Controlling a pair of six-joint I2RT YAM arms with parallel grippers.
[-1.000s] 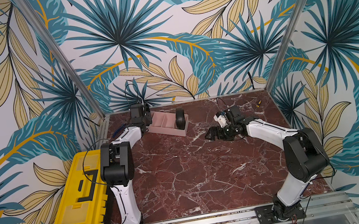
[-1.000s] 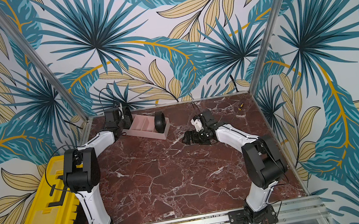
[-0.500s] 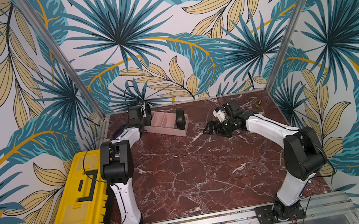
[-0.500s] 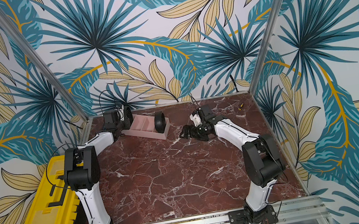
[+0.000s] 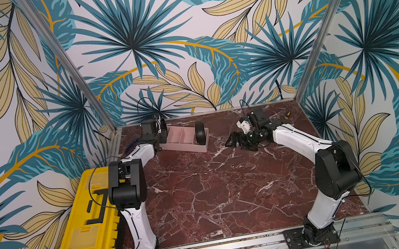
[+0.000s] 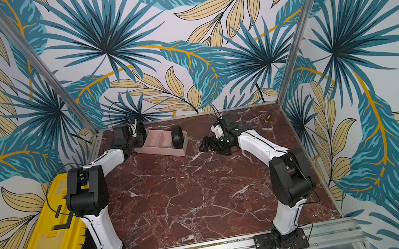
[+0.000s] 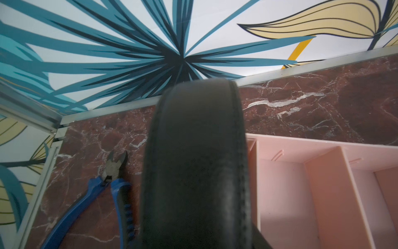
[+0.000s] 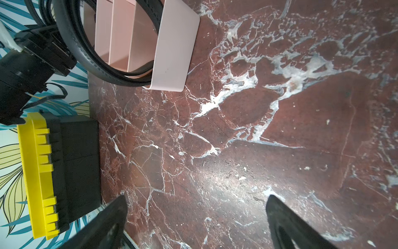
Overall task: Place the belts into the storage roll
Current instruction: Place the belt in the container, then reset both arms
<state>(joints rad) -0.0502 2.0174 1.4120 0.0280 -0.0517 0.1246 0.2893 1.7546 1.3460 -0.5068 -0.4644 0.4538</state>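
The storage roll point(image 5: 181, 138) point(image 6: 158, 145), a pale pink divided tray, lies at the back of the marble table. One belt point(image 5: 200, 133) point(image 6: 176, 137), a tight black coil, stands on edge in its right end compartment. The other belt point(image 7: 193, 161) point(image 8: 86, 54) is a coil at the tray's left end, between the fingers of my left gripper point(image 5: 160, 136) point(image 6: 137, 138). It fills the middle of the left wrist view and hides the jaws. My right gripper point(image 8: 196, 215) point(image 5: 233, 142) is open over bare marble, right of the tray, and holds nothing.
A yellow toolbox point(image 5: 85, 218) point(image 8: 38, 172) sits off the table's left edge beside the left arm. Blue-handled cutters point(image 7: 103, 189) lie in the back left corner, close to the held coil. A small tool point(image 5: 287, 115) lies near the back right corner.
My right gripper has drawn a little toward the back of the table, still open. The left gripper and its coil stay at the tray's left end.
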